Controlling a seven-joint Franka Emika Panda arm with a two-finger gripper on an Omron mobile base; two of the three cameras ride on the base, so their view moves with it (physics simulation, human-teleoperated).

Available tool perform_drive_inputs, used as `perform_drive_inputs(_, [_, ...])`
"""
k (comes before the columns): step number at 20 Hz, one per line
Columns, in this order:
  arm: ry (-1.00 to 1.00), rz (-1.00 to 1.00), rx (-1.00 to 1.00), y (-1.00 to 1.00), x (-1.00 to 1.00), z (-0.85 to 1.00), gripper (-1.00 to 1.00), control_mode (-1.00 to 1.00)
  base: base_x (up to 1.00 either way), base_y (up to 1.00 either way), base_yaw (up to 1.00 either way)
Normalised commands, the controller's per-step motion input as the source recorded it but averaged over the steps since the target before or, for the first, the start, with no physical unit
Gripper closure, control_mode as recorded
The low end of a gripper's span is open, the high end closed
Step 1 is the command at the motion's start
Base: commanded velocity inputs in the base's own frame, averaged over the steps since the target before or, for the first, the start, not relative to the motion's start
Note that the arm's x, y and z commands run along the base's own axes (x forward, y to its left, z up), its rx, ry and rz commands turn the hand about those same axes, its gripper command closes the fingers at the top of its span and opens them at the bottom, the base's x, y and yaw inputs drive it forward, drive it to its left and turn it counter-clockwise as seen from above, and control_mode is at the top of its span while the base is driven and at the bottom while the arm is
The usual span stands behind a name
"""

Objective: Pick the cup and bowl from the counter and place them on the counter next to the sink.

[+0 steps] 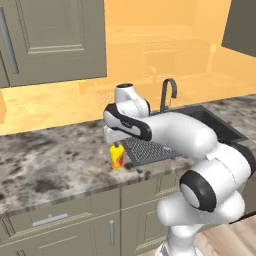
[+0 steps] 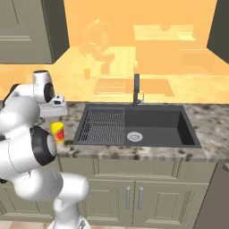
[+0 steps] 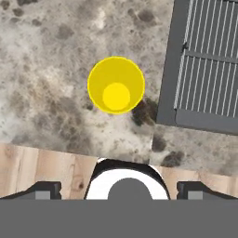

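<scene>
Item: cup (image 3: pixel 116 85). Small, bright yellow, tapered to a narrower base; seen from above through my hand camera it reads as a round open mouth with a lighter inner floor. From the left base view a red-orange mark shows on its side (image 1: pixel 117 156). It stands upright on the speckled granite counter (image 1: pixel 50 160), directly below my gripper (image 3: pixel 119 189), apart from the fingertips (image 3: pixel 44 189). My jaws stand wide, holding nothing.

Setting: the cup sits close to the counter's front edge, just beside the ribbed drainboard (image 3: pixel 209 60) of the dark sink (image 2: pixel 156 127). The faucet (image 2: pixel 137 89) rises behind the basin, beyond my hand.
</scene>
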Motion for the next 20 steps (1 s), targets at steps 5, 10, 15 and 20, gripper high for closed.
perform_drive_inputs(5, [0.00,-0.17,0.02,-0.63,-1.00,0.00,-1.00,-1.00,0.00,0.00,0.00])
perform_drive_inputs(10, [-0.06,-0.17,0.00,-0.31,-1.00,0.14,-1.00,-1.00,0.00,0.00,0.00])
perform_drive_inputs(15, [-0.04,-0.13,0.00,-0.21,-1.00,0.43,-1.00,-1.00,0.00,0.00,0.00])
perform_drive_inputs(20, [-0.02,-0.09,0.00,-0.30,-1.00,0.32,-1.00,-1.00,0.00,0.00,0.00])
